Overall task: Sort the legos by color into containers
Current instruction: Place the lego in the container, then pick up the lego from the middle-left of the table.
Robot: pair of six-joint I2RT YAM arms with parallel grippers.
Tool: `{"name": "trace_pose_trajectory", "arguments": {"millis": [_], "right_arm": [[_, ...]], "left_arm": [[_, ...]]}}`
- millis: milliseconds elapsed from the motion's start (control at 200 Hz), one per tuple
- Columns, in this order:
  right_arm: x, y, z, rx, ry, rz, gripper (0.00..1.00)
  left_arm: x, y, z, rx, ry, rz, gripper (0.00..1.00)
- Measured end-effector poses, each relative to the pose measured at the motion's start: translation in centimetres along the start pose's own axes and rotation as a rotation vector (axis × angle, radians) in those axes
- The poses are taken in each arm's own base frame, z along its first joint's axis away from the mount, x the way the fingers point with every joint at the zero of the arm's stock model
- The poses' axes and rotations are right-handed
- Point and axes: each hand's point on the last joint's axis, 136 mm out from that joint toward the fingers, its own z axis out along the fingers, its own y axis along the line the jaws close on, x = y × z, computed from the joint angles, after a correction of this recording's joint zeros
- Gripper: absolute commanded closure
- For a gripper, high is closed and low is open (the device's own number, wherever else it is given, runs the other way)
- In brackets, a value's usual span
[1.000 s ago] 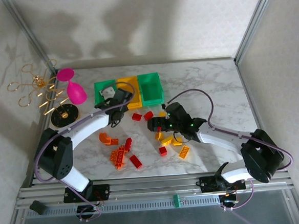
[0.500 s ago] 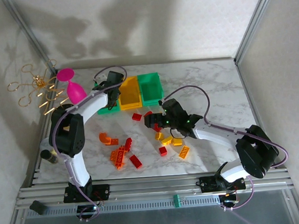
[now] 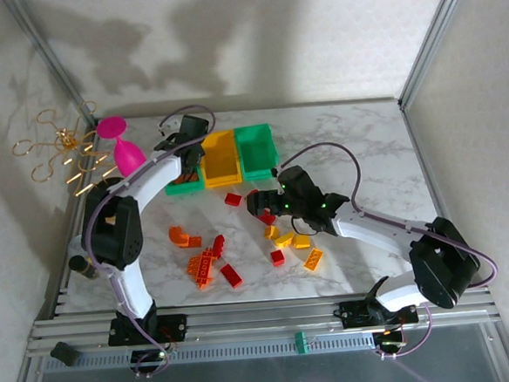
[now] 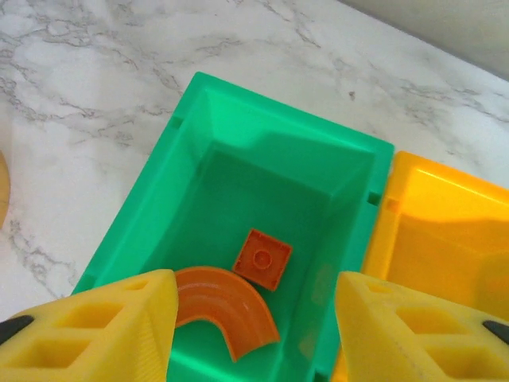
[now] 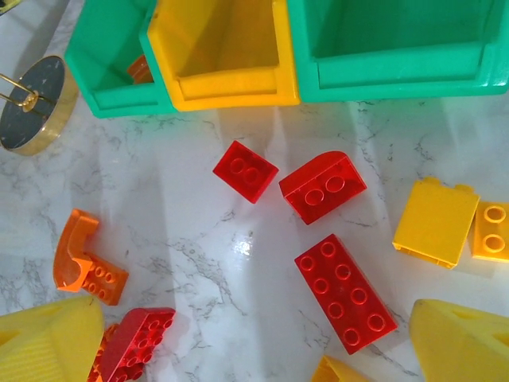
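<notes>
My left gripper [image 4: 254,334] hangs open over the left green bin [image 4: 199,119]. An orange arch [image 4: 227,306] and a small square orange brick [image 4: 262,259] lie inside that bin. The yellow bin [image 3: 220,158] and the right green bin [image 3: 256,150] stand beside it. My right gripper [image 5: 254,342] is open low over the table. A long red brick [image 5: 346,294] lies between its fingers, untouched. Two more red bricks [image 5: 245,171] [image 5: 322,187] lie just ahead of it. Yellow bricks [image 5: 436,221] sit to the right. An orange arch [image 3: 183,238] and an orange cluster [image 3: 200,266] lie to the left.
A pink goblet [image 3: 122,148] and a gold wire stand [image 3: 69,156] occupy the back left corner. The stand's dark round base [image 5: 32,103] sits just left of the bins. Metal frame posts rise at the table's back corners.
My left gripper swung from the front edge of the bins back over the left green bin. My right gripper edged slightly toward the red bricks.
</notes>
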Motion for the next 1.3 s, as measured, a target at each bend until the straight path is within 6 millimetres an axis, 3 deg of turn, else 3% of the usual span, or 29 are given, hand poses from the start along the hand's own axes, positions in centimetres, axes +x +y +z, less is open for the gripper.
{"name": "trace_pose_trajectory", "arguments": {"millis": [200,431,631,991,1302], "right_arm": [[0.6,-0.3,-0.6,0.007,0.013,0.009,0.01],[3.5,-1.1,-0.5,0.021,0.069,0.012,0.01],[5.6,-0.3,-0.5,0.002,0.102,-0.002,0.01],[8.7,1.6,0.7,-0.047,0.153,-0.047,0.01],[9.1,1.3,1.2,-0.030,0.161,-0.050,0.02]], "left_arm": [[0.4,1.0,-5.2,0.114,-0.004,-0.041,0.41],[5.7,1.9,-8.8,0.183,0.063,-0.024,0.37],[10.1,5.0,-10.9,0.185,0.115,-0.033,0.34],[16.7,11.0,-9.8,0.048,0.222,-0.039,0.20],[19.6,12.2,-7.7,-0.038,0.275,-0.018,0.13]]}}
